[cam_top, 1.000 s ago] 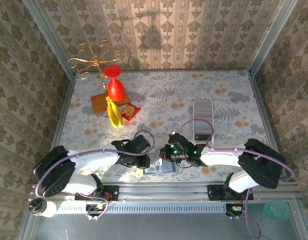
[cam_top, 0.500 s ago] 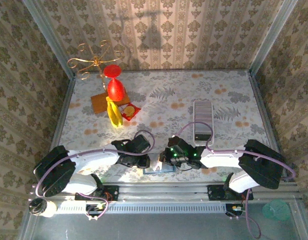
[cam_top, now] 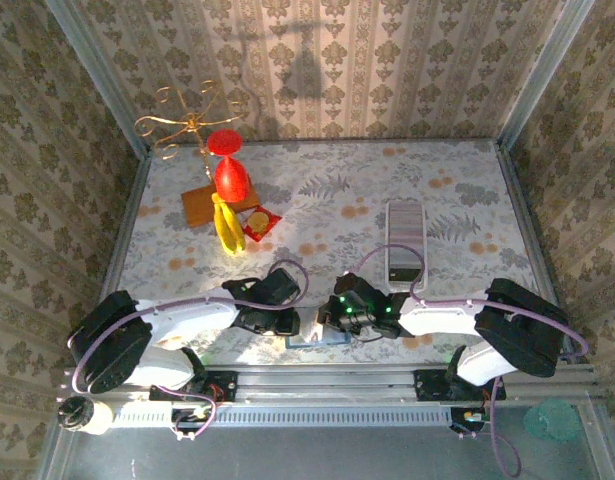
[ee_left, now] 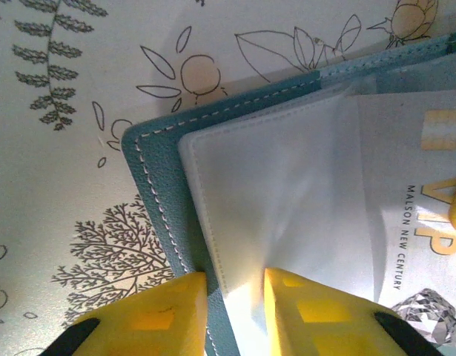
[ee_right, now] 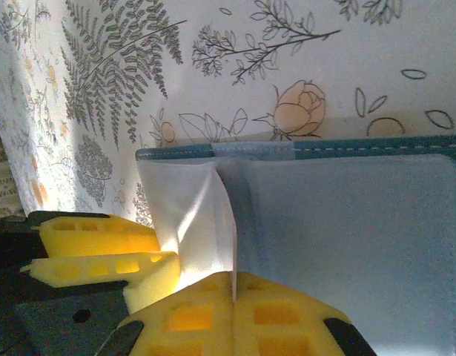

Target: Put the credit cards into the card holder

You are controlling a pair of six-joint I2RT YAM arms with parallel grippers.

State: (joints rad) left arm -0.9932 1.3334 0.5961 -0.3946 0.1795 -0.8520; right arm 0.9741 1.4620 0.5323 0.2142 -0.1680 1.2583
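The dark-teal card holder lies open at the table's near edge, between both grippers. In the left wrist view its teal cover carries a clear white sleeve that is pulled up into a tent. My left gripper is part open around the holder's edge, cover and sleeve between its yellow fingers. A white credit card printed VIP lies over the sleeve's right side. My right gripper is shut on that card, seen edge-on, its far end at the holder's fold.
A grey rectangular device lies at mid right. At the back left stand a red goblet, a banana, a wooden board, a red packet and a gold wire stand. The metal rail runs just in front of the holder.
My right gripper has edged a little toward the table's near edge. The left arm has stayed in place.
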